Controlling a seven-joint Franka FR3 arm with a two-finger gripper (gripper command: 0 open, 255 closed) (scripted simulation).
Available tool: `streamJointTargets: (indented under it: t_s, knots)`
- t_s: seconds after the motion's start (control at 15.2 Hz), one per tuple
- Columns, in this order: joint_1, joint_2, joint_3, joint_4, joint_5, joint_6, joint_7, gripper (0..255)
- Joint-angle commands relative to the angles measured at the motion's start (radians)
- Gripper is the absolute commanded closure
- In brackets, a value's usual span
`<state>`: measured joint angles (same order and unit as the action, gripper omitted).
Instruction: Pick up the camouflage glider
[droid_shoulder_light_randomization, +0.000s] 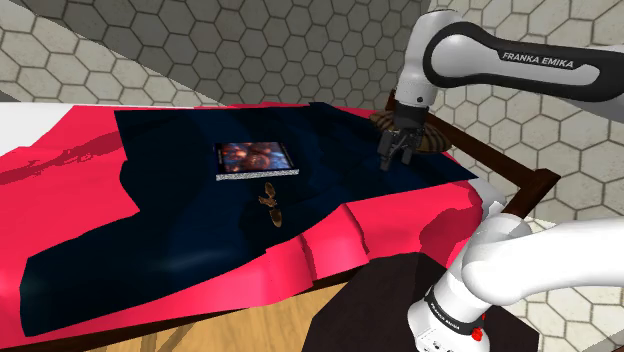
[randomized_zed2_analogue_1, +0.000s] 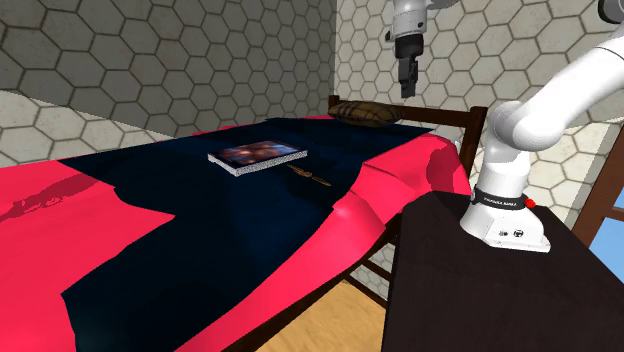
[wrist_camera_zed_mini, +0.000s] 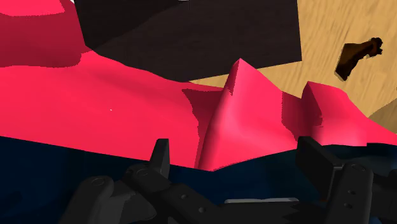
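Note:
The glider (droid_shoulder_light_randomization: 270, 203) is a small brown mottled toy lying flat on the dark blue blanket (droid_shoulder_light_randomization: 180, 220), just in front of a flat picture-covered box (droid_shoulder_light_randomization: 257, 158). The second exterior view has the glider (randomized_zed2_analogue_1: 310, 177) beside that box (randomized_zed2_analogue_1: 258, 155), towards the bed's near edge. My gripper (droid_shoulder_light_randomization: 397, 155) hangs well above the bed, off towards the shoulder view's right of the glider, near a brown pillow (droid_shoulder_light_randomization: 435, 135). In the second exterior view the gripper (randomized_zed2_analogue_1: 408, 80) is high over the headboard end. The wrist view shows the gripper (wrist_camera_zed_mini: 238, 162) open, nothing between its fingers (wrist_camera_zed_mini: 159, 159).
A red cover (droid_shoulder_light_randomization: 70, 200) lies under the blue blanket and falls in folds over the bed's edge (wrist_camera_zed_mini: 235, 108). A dark wooden headboard (droid_shoulder_light_randomization: 520, 180) stands behind the pillow (randomized_zed2_analogue_1: 362, 112). The dark stand (randomized_zed2_analogue_1: 480, 290) sits close beside the bed on a wooden floor (wrist_camera_zed_mini: 331, 38).

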<state>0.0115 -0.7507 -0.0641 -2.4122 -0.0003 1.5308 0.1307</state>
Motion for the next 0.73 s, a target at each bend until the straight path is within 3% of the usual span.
streamJointTargets:
  t_s: [0.0, 0.66]
  knots:
    - [0.000, 0.000, 0.000, 0.000, 0.000, 0.000, 0.000, 0]
    - [0.058, 0.244, 0.127, -0.021, 0.053, 0.327, 0.125, 0]
